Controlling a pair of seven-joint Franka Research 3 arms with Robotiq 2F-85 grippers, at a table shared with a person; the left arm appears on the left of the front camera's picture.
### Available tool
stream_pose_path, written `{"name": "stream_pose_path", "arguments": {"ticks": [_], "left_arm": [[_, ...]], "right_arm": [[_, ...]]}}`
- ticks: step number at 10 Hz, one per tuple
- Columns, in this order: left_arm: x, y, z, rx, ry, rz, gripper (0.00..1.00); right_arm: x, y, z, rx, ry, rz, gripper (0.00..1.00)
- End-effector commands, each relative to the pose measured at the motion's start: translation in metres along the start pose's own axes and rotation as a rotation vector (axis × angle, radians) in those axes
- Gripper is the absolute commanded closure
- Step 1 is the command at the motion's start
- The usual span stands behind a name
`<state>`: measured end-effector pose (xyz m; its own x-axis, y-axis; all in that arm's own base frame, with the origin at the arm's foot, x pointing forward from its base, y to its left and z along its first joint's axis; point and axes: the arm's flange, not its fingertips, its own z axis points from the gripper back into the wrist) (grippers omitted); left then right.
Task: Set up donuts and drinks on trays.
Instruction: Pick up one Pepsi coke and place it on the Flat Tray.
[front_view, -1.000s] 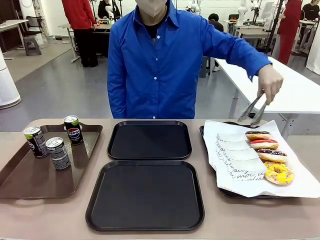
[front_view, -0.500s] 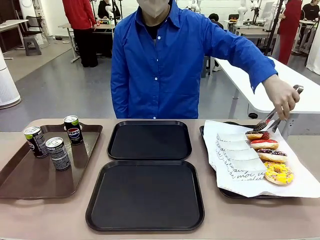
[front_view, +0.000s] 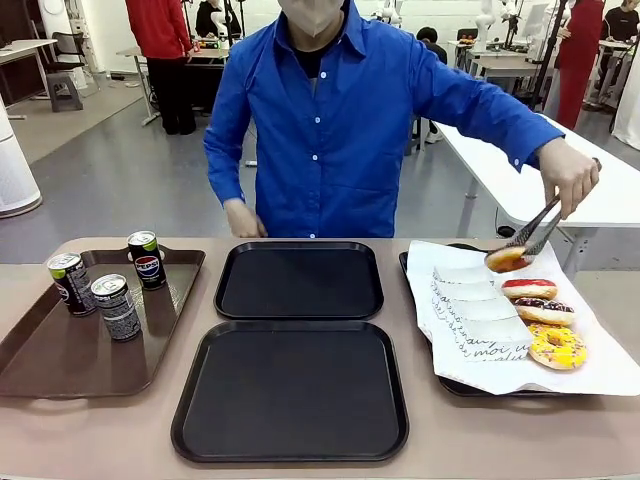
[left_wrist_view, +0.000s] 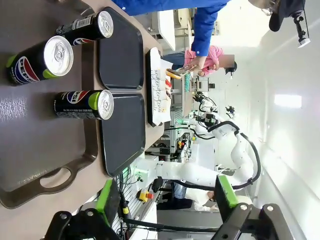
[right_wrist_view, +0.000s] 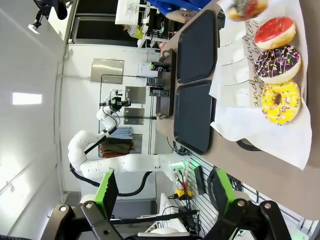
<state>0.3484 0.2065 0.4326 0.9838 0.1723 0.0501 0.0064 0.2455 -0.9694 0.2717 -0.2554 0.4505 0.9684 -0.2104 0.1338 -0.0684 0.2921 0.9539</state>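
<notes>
The person's hand (front_view: 567, 175) at the far right grips metal tongs (front_view: 530, 232) that pinch one donut (front_view: 507, 259) by its edge, holding it tilted and clear of the white paper (front_view: 470, 335). Tongs keep fingers off the icing, and my guess is that the donut is bound for a black tray. The paper lines the right-hand tray (front_view: 470, 389), where three more donuts lie in a row: red-iced (front_view: 529, 289), chocolate with sprinkles (front_view: 544, 310) and yellow (front_view: 556, 346), with white paper sleeves (front_view: 470, 300) just beside them. In the middle of the counter (front_view: 100, 430) sit the far black tray (front_view: 298, 280) and the near black tray (front_view: 290, 388), both bare, so the setting-up looks barely begun. On the left, the brown tray (front_view: 60, 355) holds three drink cans (front_view: 116, 306), upright and apart from one another. The left gripper (left_wrist_view: 166, 192) hangs back with its pads spread and nothing between them, and the right gripper (right_wrist_view: 165, 189) is likewise spread and holds nothing.
</notes>
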Motion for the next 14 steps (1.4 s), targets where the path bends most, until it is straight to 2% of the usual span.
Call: {"name": "stream_pose_path", "arguments": {"ticks": [1,12,14], "left_arm": [[-0.001,0.000,0.002,-0.009,-0.003,-0.003,0.00],[0.000,0.000,0.000,0.000,0.000,0.000,0.00],[0.010,-0.023,-0.005,0.074,-0.025,0.021,0.00]], "right_arm": [[0.000,0.000,0.000,0.007,-0.001,-0.003,0.00],[0.000,0.000,0.000,0.007,-0.001,-0.003,0.00],[0.000,0.000,0.000,0.007,-0.001,-0.003,0.00]]}}
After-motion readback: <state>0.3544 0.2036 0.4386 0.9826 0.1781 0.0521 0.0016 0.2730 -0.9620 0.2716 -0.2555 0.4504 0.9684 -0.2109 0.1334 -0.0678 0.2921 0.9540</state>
